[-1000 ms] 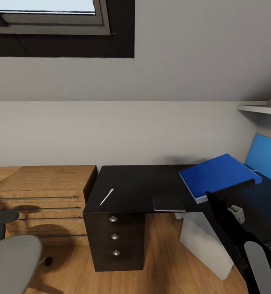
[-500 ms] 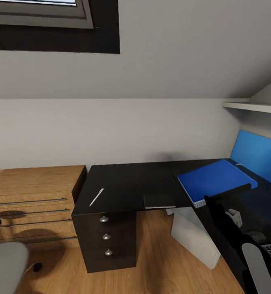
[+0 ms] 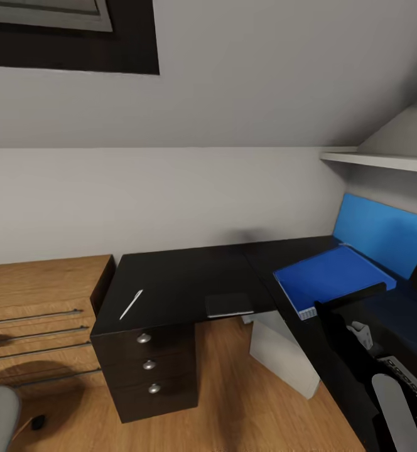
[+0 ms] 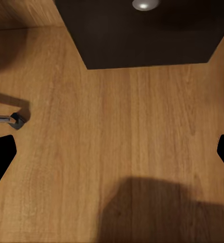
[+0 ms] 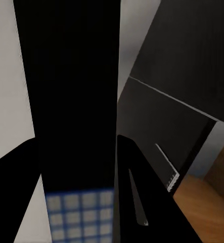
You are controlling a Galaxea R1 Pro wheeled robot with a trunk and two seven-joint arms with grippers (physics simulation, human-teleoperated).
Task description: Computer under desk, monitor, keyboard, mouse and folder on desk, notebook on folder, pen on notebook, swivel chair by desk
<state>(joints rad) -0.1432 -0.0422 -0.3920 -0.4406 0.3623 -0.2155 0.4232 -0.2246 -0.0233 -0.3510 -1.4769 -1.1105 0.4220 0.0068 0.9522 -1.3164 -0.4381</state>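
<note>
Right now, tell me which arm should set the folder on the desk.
Right. The right gripper holds the folder above the desk, jaws closed on its edge. The left gripper hangs low over the wooden floor by the drawers, jaws open and empty.

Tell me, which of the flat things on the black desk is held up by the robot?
The blue folder, pinched at its edge by the right gripper; the notebook and pen lie untouched.
</note>
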